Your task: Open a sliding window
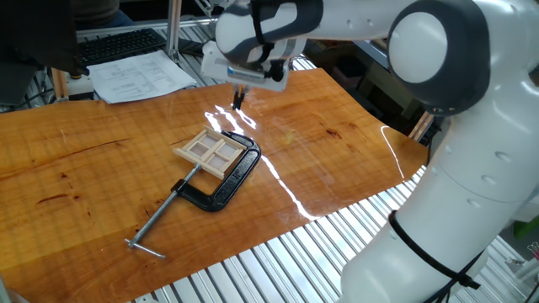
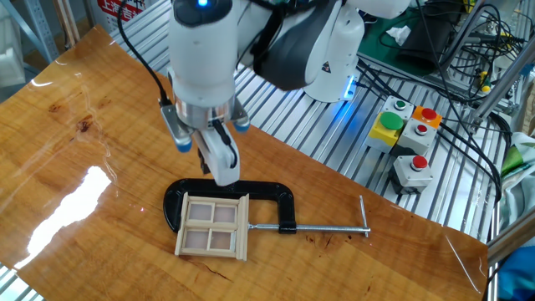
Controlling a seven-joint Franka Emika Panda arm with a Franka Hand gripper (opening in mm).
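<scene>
The sliding window (image 1: 212, 151) is a small pale wooden frame with several panes. It lies flat on the wooden table, held in the jaws of a black C-clamp (image 1: 229, 182) with a long silver screw. In the other fixed view the window (image 2: 213, 227) lies just in front of the clamp's black bow (image 2: 251, 194). My gripper (image 1: 238, 101) points down above the table just behind the window, apart from it. Its fingers look pressed together and hold nothing. In the other fixed view the gripper (image 2: 219, 171) hangs right above the clamp's bow.
Papers (image 1: 139, 77) and a keyboard (image 1: 122, 44) lie behind the table's far left edge. A box of coloured push buttons (image 2: 407, 138) and cables sit on the aluminium frame to the right. The clamp's screw handle (image 2: 364, 216) sticks out rightward.
</scene>
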